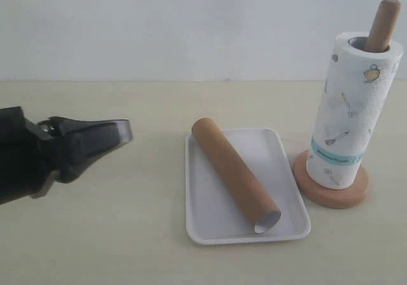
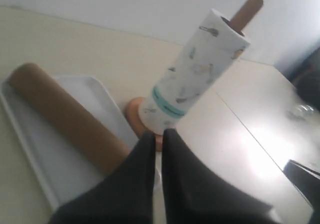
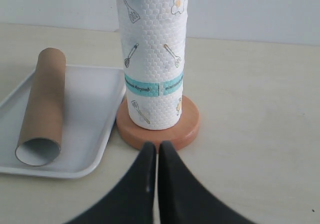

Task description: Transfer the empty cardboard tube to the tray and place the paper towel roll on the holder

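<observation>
One tray (image 1: pixel 210 218) lies on one table (image 1: pixel 114 240), and everything else is counted from that tray. There is one empty cardboard tube (image 1: pixel 235 173), lying slantwise inside the tray. There is one paper towel roll (image 1: pixel 346 119), standing upright just beside the tray, and one holder (image 1: pixel 332 198) beneath and through that roll, at the same side of the tray. Two grippers show. The left gripper (image 1: pixel 122 132) is off the tray's opposite side, well apart from it. The right gripper (image 3: pixel 157 148) appears only in its own wrist view, near the holder and beside the tray.
</observation>
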`<state>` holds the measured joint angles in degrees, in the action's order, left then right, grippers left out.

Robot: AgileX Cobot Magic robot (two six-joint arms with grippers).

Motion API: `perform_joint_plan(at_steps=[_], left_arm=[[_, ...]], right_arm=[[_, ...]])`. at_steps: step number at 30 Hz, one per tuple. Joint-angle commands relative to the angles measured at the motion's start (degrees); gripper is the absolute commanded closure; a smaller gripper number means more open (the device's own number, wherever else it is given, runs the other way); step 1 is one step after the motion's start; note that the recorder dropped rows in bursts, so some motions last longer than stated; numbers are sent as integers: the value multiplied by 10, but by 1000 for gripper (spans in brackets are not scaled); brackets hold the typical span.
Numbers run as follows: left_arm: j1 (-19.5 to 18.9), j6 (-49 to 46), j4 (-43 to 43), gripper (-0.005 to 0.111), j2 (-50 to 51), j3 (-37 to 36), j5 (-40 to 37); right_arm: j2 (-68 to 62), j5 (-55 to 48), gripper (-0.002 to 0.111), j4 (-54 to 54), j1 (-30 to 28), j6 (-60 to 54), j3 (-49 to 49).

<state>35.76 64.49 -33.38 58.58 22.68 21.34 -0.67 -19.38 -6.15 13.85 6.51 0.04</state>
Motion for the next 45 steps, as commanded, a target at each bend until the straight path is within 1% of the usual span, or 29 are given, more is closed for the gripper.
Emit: perform_joint_plan(at_steps=[1, 7, 8, 11, 14, 17, 20, 22, 25, 27, 29, 30, 33, 34, 35, 36, 39, 41, 43, 44, 45], left_arm=[[-47, -3, 6, 102, -82, -28, -68], [-140, -2, 6, 102, -200, -120, -68], [-154, 12, 8, 102, -218, -132, -67], [-200, 116, 56, 102, -281, -173, -59], [-239, 234, 58, 102, -337, -204, -41], [-269, 331, 58, 102, -393, -227, -10], [-296, 407, 58, 102, -433, -227, 11], [-312, 443, 58, 102, -450, -227, 7], [-326, 481, 66, 102, -473, -227, -2], [-326, 483, 95, 102, -489, -227, -41], [-325, 486, 138, 102, -532, -227, -192], [-325, 492, 138, 102, -541, -227, -219], [-325, 499, 137, 102, -586, -227, -344], [-325, 499, 137, 102, -586, -227, -359], [-325, 500, 135, 102, -586, -227, -394], [-325, 503, 135, 102, -586, -227, -407], [-325, 495, 130, 102, -586, -227, -407], [-325, 469, 130, 102, -586, -227, -406], [-325, 418, 130, 102, -586, -227, -400], [-325, 358, 130, 102, -586, -227, -396], [-325, 320, 130, 102, -586, -227, -393]], right_arm=[[2, 2, 107, -4, -1, 0, 0], [2, 2, 107, -4, -1, 0, 0], [2, 2, 107, -4, -1, 0, 0], [2, 2, 107, -4, -1, 0, 0], [2, 2, 107, -4, -1, 0, 0], [2, 2, 107, -4, -1, 0, 0], [2, 2, 107, -4, -1, 0, 0], [2, 2, 107, -4, -1, 0, 0], [2, 2, 107, -4, -1, 0, 0], [2, 2, 107, -4, -1, 0, 0], [2, 2, 107, -4, -1, 0, 0], [2, 2, 107, -4, -1, 0, 0], [2, 2, 107, -4, -1, 0, 0], [2, 2, 107, -4, -1, 0, 0], [2, 2, 107, -4, -1, 0, 0], [2, 2, 107, -4, -1, 0, 0], [2, 2, 107, -4, -1, 0, 0], [2, 2, 107, -4, -1, 0, 0], [2, 2, 107, -4, -1, 0, 0], [2, 2, 107, -4, -1, 0, 0], [2, 2, 107, -4, -1, 0, 0]])
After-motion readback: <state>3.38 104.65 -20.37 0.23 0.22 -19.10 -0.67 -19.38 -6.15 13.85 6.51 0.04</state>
